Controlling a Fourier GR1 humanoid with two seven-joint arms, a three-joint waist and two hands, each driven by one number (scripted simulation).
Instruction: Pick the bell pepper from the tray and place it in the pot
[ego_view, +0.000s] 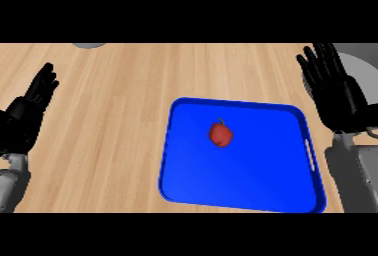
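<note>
Right robot hand, fingers spread and empty, stands off the 2 o'clock corner of the blue tray. The bell pepper, mid-tray, lies at its 8 o'clock, long axis running 12 to 6, stem at 12. Left robot hand, likewise spread, is farther away.

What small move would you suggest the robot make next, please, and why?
Probably swing the right hand leftward and down over the bell pepper. That hand is open beside the right rim of the tray, nearer than the left hand, and the pepper lies untouched mid-tray.
</note>
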